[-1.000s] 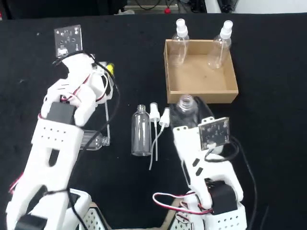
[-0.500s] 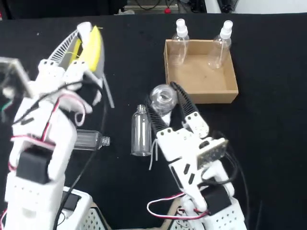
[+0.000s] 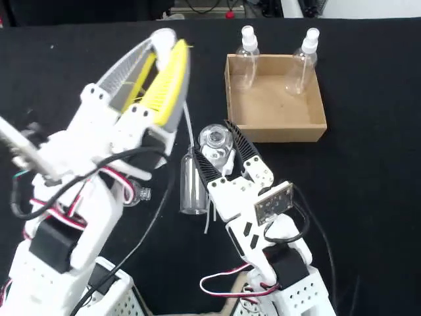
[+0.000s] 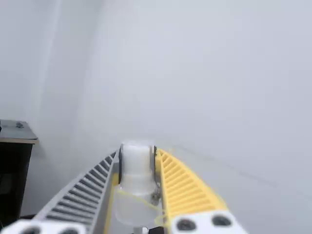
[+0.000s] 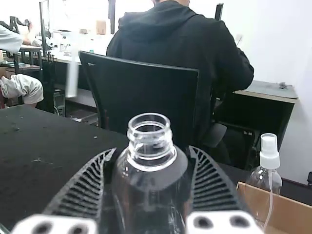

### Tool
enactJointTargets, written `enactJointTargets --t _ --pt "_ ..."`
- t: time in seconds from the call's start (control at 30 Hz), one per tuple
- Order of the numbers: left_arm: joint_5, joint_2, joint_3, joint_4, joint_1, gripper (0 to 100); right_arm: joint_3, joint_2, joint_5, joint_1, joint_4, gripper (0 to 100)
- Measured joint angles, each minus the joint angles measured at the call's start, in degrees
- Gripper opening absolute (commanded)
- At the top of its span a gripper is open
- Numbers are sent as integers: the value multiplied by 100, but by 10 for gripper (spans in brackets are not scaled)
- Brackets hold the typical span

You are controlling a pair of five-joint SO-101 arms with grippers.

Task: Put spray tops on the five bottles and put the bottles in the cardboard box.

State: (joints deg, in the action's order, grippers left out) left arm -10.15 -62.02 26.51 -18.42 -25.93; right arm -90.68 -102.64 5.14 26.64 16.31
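High view: left gripper clamps a spray top, right gripper clasps an uncapped bottle upright.

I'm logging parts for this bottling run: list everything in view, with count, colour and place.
table: 1, black.
cardboard box: 1, brown, far right on the table.
capped bottles: 2, clear with white tops, upright in the box.
lying bottles: 2, clear, uncapped, one mid-table, one farther left.
held bottle: 1, clear, uncapped, gripped near the box's front.
held spray top: 1, white, gripped above the table.
loose spray tops: 2, white, beside the mid-table bottle.
chair: 1, black, beyond the table.
left end effector: 1, yellow and grey, shut on the spray top.
right end effector: 1, black, shut on the held bottle.
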Motion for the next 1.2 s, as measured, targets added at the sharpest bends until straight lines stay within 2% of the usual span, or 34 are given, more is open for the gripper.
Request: enactJointTargets --t 0.13,0.27,0.7,0.97,1.2 --pt "818 343 -431 9 -510 32 0 0 0 0 0 81" --pt "1275 642 -686 9 -1020 32 0 0 0 0 0 81" --pt "1336 949 -712 88 -1090 32 -9 0 0 0 0 81" --pt "1336 949 396 1547 -1099 32 -26 0 0 0 0 81" --pt "1336 949 686 1741 -1081 32 -26 0 0 0 0 81"
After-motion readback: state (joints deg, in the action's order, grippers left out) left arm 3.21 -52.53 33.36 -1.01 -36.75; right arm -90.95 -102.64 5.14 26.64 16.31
